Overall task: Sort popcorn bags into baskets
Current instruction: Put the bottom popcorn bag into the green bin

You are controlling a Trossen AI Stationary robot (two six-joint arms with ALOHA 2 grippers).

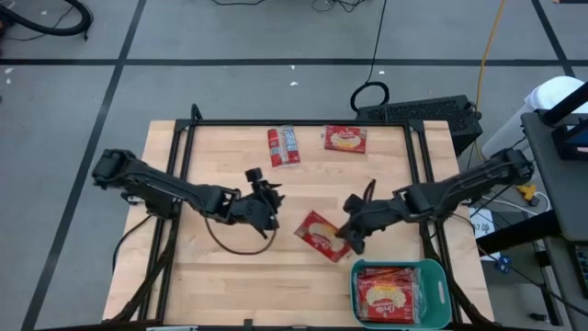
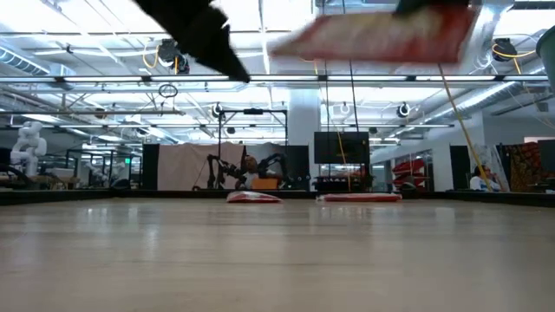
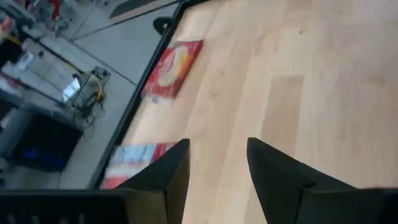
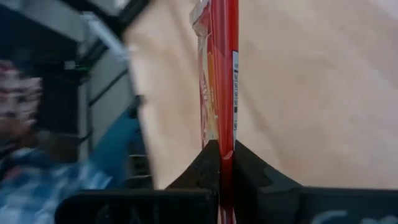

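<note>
— Progress so far?

— Packets are seen stacked in the teal basket (image 1: 439,276) at the lower right of the high view, with one cream-oval face (image 1: 387,300) uppermost; how many lie beneath cannot be told. One more popcorn bag (image 1: 317,233) is pinched at its edge by the right gripper (image 1: 352,237), whose fingers are closed flat on it, just left of the basket near the middle of the frame. In the low view it is shown lifted clear of the counter (image 1: 230,276).

— And what is left?

— Two bags are left near the top edge of the counter: one with a grey-white label (image 1: 283,145), left of centre, and one with a cream oval (image 1: 344,139) to its right. The left gripper (image 1: 266,204) is held left of centre, partly open, and nothing is seen between its fingers (image 3: 166,174).

— Materials and shapes?

— Thin, flat, glossy red rectangles are what the bags appear to be; edge-on in the right wrist view, the held one looks hardly thicker than a card. The basket is judged smooth plastic, low-walled, with rounded corners. Pale, matt wooden boards make up the counter.
</note>
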